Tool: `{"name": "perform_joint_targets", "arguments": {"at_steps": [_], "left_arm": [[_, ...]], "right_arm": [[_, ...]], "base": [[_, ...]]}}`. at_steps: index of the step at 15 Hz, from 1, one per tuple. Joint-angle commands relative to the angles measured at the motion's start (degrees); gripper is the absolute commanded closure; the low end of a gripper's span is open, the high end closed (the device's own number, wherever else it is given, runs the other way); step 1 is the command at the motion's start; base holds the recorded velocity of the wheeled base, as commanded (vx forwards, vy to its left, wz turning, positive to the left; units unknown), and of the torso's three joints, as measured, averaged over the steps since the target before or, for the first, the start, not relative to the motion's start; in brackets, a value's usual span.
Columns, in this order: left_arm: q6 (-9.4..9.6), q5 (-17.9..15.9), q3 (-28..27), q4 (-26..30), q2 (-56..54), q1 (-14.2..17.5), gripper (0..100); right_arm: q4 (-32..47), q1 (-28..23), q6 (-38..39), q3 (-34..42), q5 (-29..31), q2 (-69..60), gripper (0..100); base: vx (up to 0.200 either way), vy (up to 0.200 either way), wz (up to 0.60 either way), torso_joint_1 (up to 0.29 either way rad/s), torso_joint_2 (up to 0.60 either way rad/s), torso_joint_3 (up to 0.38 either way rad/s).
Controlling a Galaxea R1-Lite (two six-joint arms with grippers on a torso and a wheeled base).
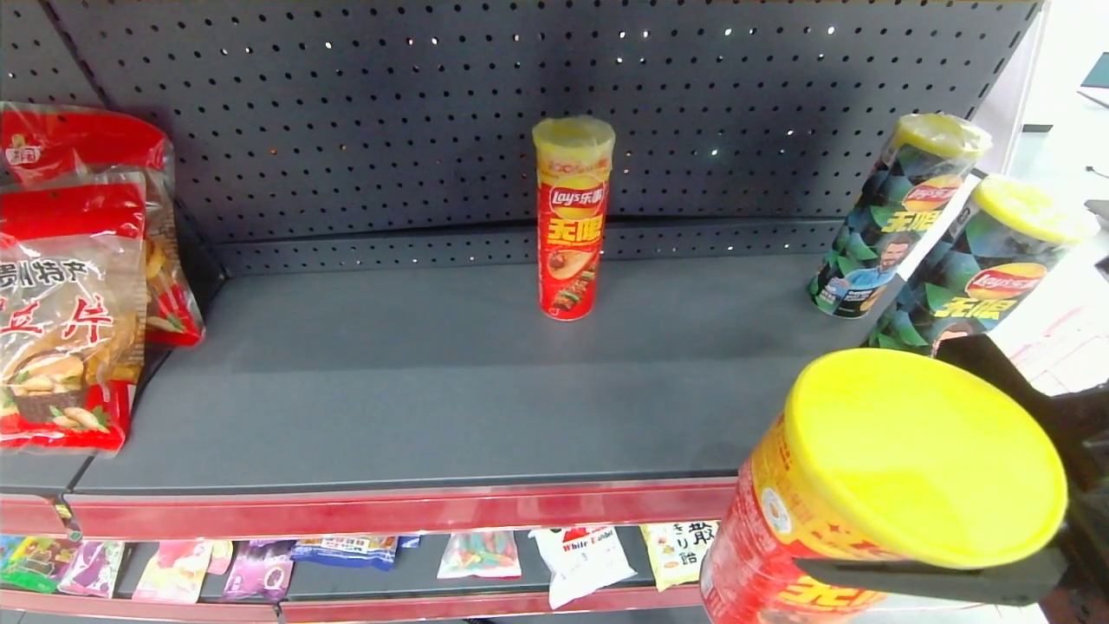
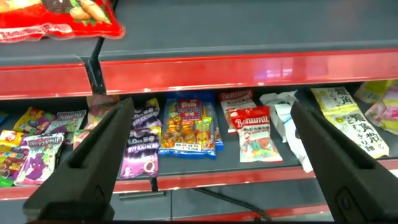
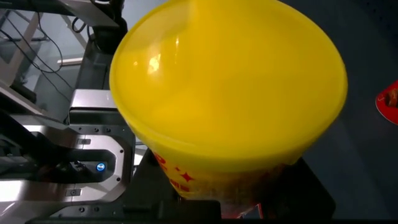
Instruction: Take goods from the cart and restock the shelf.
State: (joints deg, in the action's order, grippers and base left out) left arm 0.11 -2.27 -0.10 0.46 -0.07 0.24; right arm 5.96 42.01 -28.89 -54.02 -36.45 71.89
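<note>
Yellow-lidded red chip can (image 1: 918, 459) gripped by right end effector (image 1: 871, 455) before shelf (image 1: 416, 390).
Left end effector (image 2: 208, 162) hangs wide apart, empty, facing lower-shelf snack packets (image 2: 186, 124).

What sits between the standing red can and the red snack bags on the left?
Nothing; the head view shows bare grey shelf between the red can and snack bags.

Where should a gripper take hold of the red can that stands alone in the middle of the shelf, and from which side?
Grip the red can around the middle of its round body, one finger on each side, coming from the open front of the shelf. It stands upright with free space left and right, while the pegboard wall is close behind.
</note>
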Motion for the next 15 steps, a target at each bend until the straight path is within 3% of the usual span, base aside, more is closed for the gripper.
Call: {"name": "perform_joint_targets", "arguments": {"at_steps": [1, 15], "left_arm": [[-0.02, 0.0, 0.0, 0.1, 0.1, 0.0, 0], [0.07, 0.0, 0.0, 0.0, 0.1, 0.0, 0]], "right_arm": [[0.0, 0.0, 0.0, 0.5, 0.0, 0.0, 100], [-1.3, 0.0, 0.9, -0.1, 0.1, 0.0, 100]], "base": [[0.2, 0.0, 0.0, -0.012, 0.0, 0.002], [0.0, 0.0, 0.0, 0.0, 0.0, 0.0]]}}
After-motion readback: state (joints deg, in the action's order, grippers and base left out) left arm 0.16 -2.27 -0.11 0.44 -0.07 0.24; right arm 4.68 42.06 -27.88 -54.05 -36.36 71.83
